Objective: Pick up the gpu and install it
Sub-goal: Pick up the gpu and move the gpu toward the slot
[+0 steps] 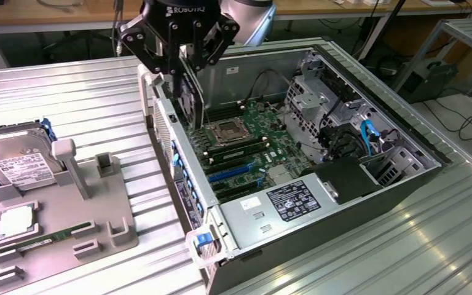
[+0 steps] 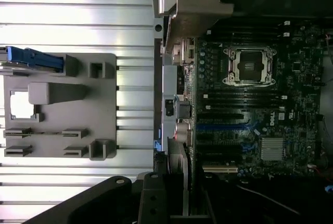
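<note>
Exterior view looks obliquely down, wrist view straight down (both share the motherboard (image 1: 248, 144)).

the gripper (image 1: 185, 60) clamps the gpu (image 1: 190, 101) upright and edge-on over the open computer case (image 1: 416, 181), apparently just clear of the motherboard (image 1: 257, 132). at the exterior view's left, a hard drive (image 1: 13, 161) rests in a grey holder (image 1: 96, 215).

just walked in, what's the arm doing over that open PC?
The arm's tool is shut on the gpu, holding it upright on edge over the open PC case, close to the rear wall and above the motherboard. The card is not seated in a slot yet. On the exterior view's left, the gray fixture tray holds the hard drive and the memory stick.
</note>
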`<move>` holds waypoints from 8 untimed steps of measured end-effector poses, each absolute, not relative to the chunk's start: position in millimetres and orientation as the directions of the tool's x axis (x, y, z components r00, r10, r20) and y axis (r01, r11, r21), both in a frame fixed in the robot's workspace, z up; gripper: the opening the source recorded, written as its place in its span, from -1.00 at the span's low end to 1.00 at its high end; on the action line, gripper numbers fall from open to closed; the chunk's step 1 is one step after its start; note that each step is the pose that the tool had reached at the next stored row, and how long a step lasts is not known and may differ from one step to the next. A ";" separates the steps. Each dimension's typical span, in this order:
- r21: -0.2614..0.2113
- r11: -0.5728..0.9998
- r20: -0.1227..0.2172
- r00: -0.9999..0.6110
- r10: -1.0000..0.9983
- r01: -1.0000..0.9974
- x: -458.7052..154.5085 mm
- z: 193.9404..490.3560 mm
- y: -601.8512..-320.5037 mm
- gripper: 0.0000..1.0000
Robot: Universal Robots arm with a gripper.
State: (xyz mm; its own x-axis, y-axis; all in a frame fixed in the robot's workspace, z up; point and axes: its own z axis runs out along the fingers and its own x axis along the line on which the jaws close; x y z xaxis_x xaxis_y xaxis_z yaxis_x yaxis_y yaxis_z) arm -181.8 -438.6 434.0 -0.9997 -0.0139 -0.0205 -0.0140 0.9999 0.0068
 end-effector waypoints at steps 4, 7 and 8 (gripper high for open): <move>0.007 1.000 -0.021 -1.000 -0.014 -0.014 -172.2 434.0 -438.6 -0.44; 0.007 1.000 -0.021 -1.000 -0.014 -0.014 -163.7 433.9 -438.6 -0.44; 0.007 1.000 -0.021 -1.000 -0.014 -0.014 -160.9 433.9 -438.6 -0.44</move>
